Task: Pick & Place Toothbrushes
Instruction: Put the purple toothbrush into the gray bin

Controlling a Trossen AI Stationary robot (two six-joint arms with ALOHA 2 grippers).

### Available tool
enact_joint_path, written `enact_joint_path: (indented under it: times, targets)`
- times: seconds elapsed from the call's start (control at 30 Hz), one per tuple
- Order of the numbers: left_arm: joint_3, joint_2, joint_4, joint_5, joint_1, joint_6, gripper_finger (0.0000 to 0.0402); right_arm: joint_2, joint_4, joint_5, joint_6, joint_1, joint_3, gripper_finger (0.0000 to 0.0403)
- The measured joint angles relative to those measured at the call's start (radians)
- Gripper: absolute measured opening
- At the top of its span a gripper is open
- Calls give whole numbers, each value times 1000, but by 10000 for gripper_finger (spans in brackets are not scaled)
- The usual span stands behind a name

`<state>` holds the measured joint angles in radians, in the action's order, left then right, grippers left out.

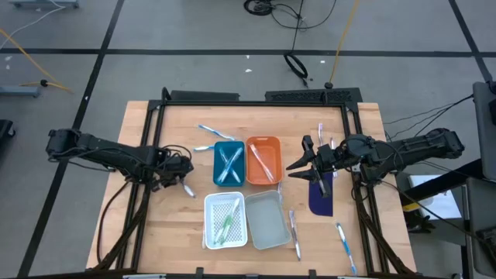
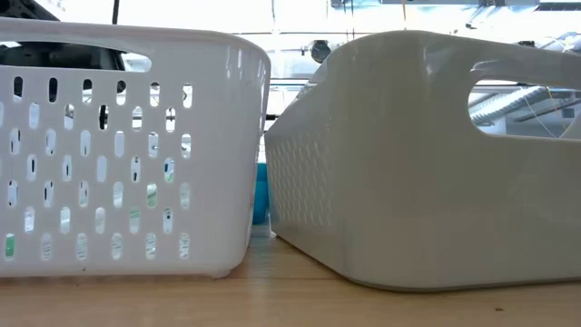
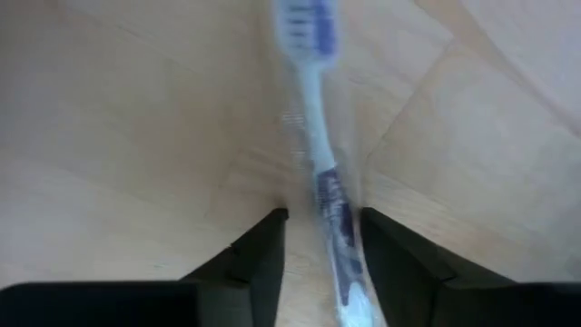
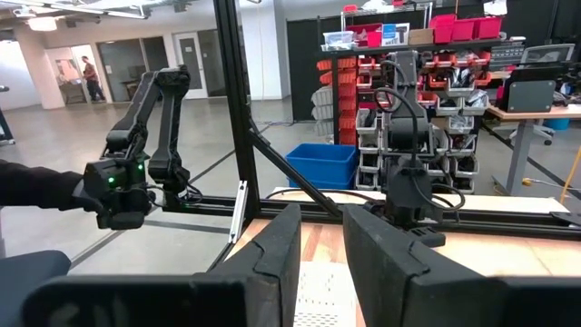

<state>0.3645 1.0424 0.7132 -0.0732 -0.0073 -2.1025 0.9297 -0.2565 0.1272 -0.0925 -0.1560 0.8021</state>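
Toothbrush (image 3: 320, 136) between left gripper (image 3: 320, 238) jaws

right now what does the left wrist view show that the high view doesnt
Only the left wrist view: the left gripper straddling a white and blue toothbrush on the wood, its jaws not yet tight. Only the high view: the blue tray, orange tray, white basket, grey tray, dark blue pad and right gripper. Both: the wooden table.

Teal tray (image 1: 228, 163): white-blue brushes
Orange tray (image 1: 263, 161): orange
White basket (image 1: 225, 220): slotted, green brushes
Grey basket (image 1: 267, 219): plain
Pad (image 1: 320, 197): dark blue
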Motion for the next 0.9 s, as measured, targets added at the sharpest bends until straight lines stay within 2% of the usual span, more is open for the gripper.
enact_joint_path:
  times: [0.4, 0.9]
  targets:
    - [3, -1, 21, 19, 8, 81, 14, 0, 0, 0, 0, 0, 0, 77]
    - [25, -2, 20, 87, -50, 112, 5, 0, 0, 0, 0, 0, 0, 77]
